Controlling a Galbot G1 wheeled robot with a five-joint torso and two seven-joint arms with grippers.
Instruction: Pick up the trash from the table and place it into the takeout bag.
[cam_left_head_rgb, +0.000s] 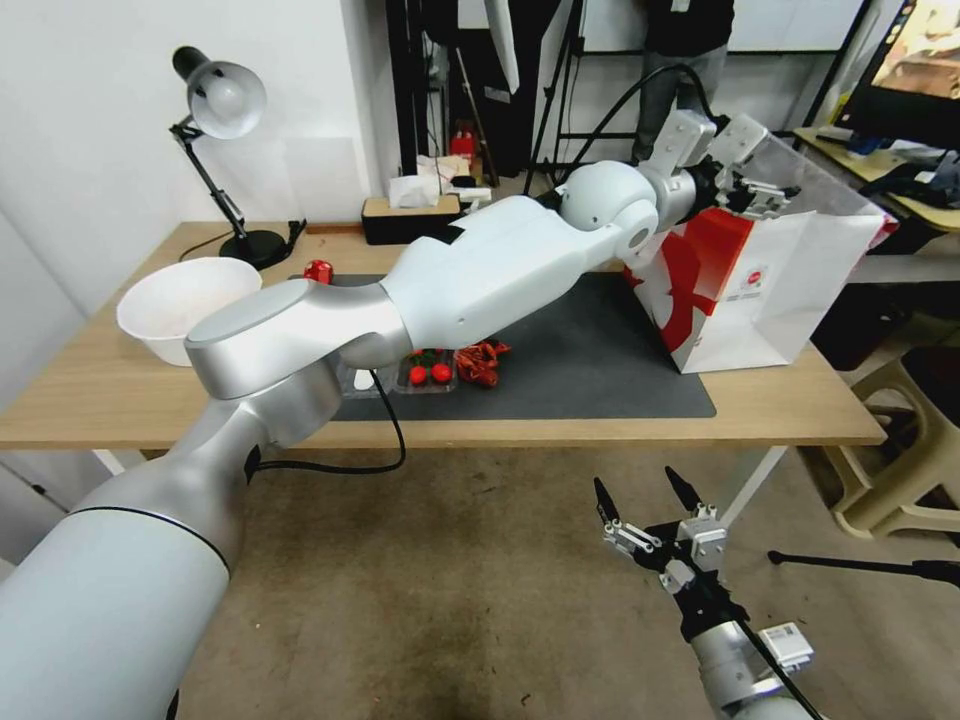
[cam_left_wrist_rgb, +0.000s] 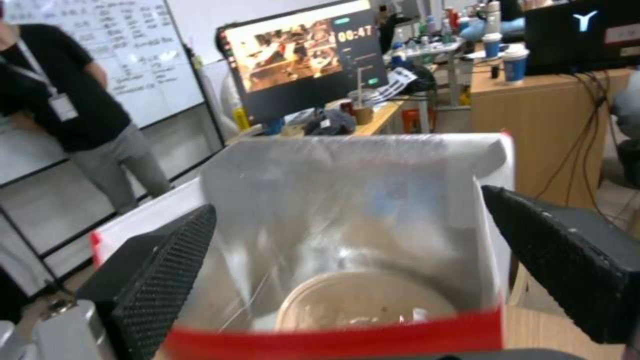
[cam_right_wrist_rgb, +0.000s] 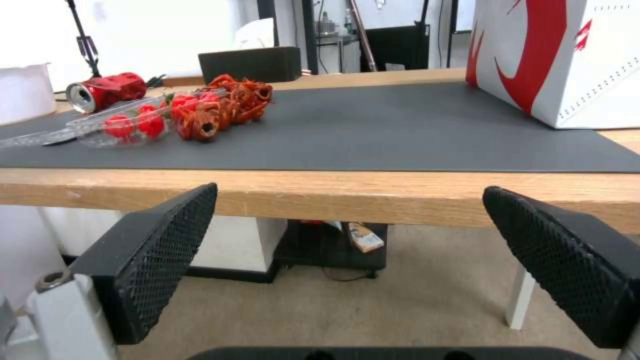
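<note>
**While the left arm hangs over the bag, trash waits on the mat**

Starting at the left of the head view, a large white bowl sits on the light-wood table, with a black desk lamp behind it. Just past the bowl, at the back edge of the dark grey mat, lies the crushed red can. Nearer the front edge, a clear tray of cherry tomatoes touches a crumpled red heap, too small to identify.

Further right, the left arm stretches across the table, and the left gripper hovers over the open mouth of the takeout bag, jaws spread wide and empty. Looking down from its wrist, a beige lidded bowl rests at the bottom of the bag.

Right of centre, nearer the camera, the right gripper is held just above table level in front of the table's edge, jaws also spread, holding nothing.

Likely risks: the left fingers sit close to the bag's rim and could snag the thin paper wall or tip the bag when lifting out. The tomatoes lie against the red heap, so a loose grab there might drag the tray along.
</note>
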